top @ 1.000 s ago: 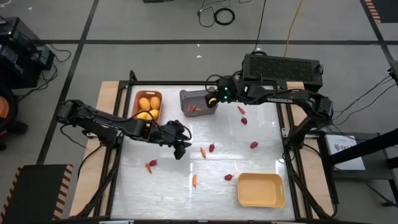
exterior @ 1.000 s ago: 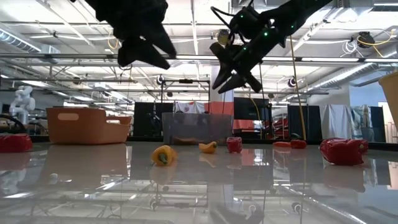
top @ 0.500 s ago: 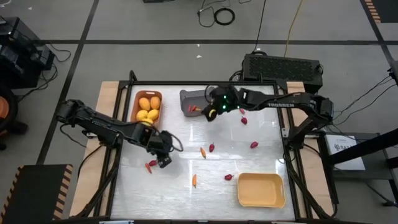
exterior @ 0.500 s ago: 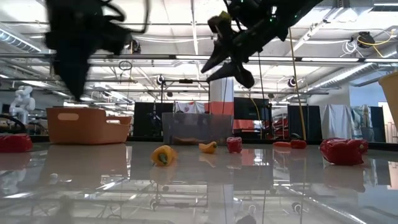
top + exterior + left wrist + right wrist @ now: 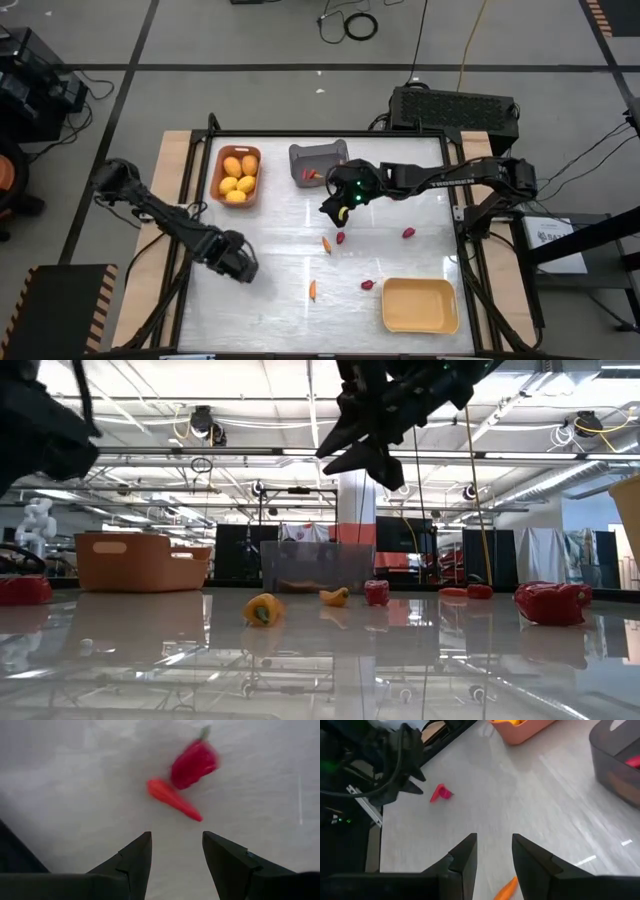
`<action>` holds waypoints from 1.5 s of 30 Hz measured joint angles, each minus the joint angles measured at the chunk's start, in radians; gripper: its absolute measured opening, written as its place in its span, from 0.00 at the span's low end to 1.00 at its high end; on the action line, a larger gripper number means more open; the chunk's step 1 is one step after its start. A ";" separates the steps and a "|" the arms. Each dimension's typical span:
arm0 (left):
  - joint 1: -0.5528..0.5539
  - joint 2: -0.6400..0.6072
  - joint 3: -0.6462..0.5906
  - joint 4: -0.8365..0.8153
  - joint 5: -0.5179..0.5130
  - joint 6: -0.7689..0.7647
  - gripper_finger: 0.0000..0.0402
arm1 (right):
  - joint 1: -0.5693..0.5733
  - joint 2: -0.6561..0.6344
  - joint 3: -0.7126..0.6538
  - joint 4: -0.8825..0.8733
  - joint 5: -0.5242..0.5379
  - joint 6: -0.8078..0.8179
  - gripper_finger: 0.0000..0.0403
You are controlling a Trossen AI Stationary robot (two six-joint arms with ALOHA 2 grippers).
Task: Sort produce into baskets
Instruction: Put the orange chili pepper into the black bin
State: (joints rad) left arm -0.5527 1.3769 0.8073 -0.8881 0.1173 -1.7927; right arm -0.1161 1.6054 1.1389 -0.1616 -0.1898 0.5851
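Your left gripper hangs open and empty at the lower left of the high view, over a slim pepper touching a red berry. In the wrist view the pepper lies just ahead of the fingertips, its long axis slanting across the gap between them. Your right gripper, open and empty too, sits mid-table near the grey basket, well apart from this pair.

Orange-brown plastic bin upper left holds yellow-orange rounded fruits; dark grey bin upper centre; pale yellow bin lower right. Slim orange peppers, dark-red berries scattered mid-surface.
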 joint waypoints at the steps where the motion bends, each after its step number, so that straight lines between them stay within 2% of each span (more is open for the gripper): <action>1: -0.013 0.000 -0.014 0.027 -0.002 -0.039 0.45 | 0.001 0.000 0.000 0.000 0.000 -0.005 0.28; 7: -0.077 0.009 -0.100 0.193 -0.053 -0.234 0.45 | -0.001 0.000 0.000 0.000 0.001 -0.030 0.28; 13: -0.106 0.026 -0.111 0.191 -0.158 -0.347 0.45 | -0.003 0.000 0.000 -0.005 0.001 -0.058 0.28; 19: -0.113 0.083 -0.110 0.196 -0.154 -0.375 0.45 | -0.020 0.000 0.000 0.004 0.000 -0.048 0.28; 22: -0.113 0.111 -0.106 0.199 -0.153 -0.371 0.44 | -0.023 0.000 0.000 0.029 -0.018 -0.031 0.28; 25: -0.114 0.119 -0.106 0.199 -0.152 -0.331 0.39 | -0.021 0.000 0.001 0.043 -0.027 -0.029 0.28; 31: -0.114 0.114 -0.108 0.191 -0.148 -0.251 0.19 | -0.021 0.000 0.001 0.027 -0.026 -0.033 0.28; 36: -0.113 0.113 -0.104 0.195 -0.154 -0.164 0.04 | -0.064 0.000 0.001 -0.014 -0.027 -0.020 0.28; 41: -0.107 0.089 -0.081 0.115 -0.127 -0.086 0.03 | -0.121 -0.018 0.001 -0.101 -0.027 -0.028 0.28; 45: -0.091 0.008 -0.062 0.014 -0.110 -0.050 0.03 | -0.154 -0.022 0.001 -0.201 -0.026 -0.075 0.28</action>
State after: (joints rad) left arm -0.6437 1.3851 0.7458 -0.8741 0.0074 -1.8427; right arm -0.2697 1.5837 1.1400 -0.3622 -0.2158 0.5105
